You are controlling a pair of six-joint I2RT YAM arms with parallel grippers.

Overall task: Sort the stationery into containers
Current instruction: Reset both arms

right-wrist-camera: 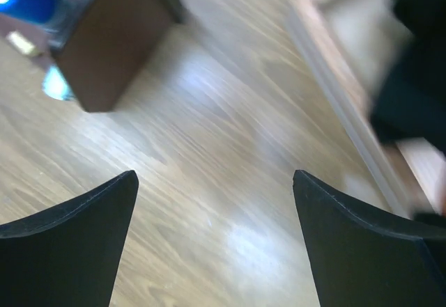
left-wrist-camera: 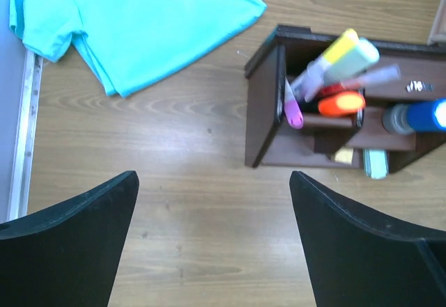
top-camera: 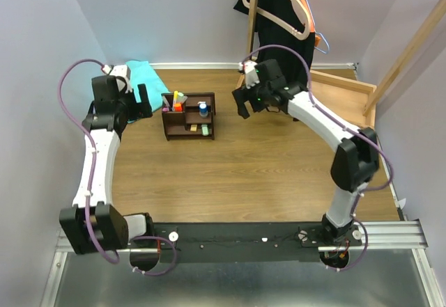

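Observation:
The dark brown wooden organizer (top-camera: pixel 189 116) stands at the back middle of the table. In the left wrist view its slots (left-wrist-camera: pixel 263 105) hold a pink marker (left-wrist-camera: pixel 292 108), an orange marker (left-wrist-camera: pixel 341 103), a yellow and a pale green marker (left-wrist-camera: pixel 348 53), and a blue cylinder (left-wrist-camera: pixel 426 115). A thin dark pen cannot be made out, but a tan block is in a lower slot. My left gripper (top-camera: pixel 144 105) is open and empty, left of the organizer (left-wrist-camera: pixel 212 182). My right gripper (top-camera: pixel 242 106) is open and empty, right of the organizer (right-wrist-camera: pixel 111 42), over bare table (right-wrist-camera: pixel 214 182).
A turquoise cloth (top-camera: pixel 148 81) lies at the back left, beside my left gripper; it fills the top left of the left wrist view (left-wrist-camera: pixel 132 21). A wooden rack with dark clothes (top-camera: pixel 279 8) stands at the back right. A wooden beam (top-camera: pixel 411 49) slants at the right.

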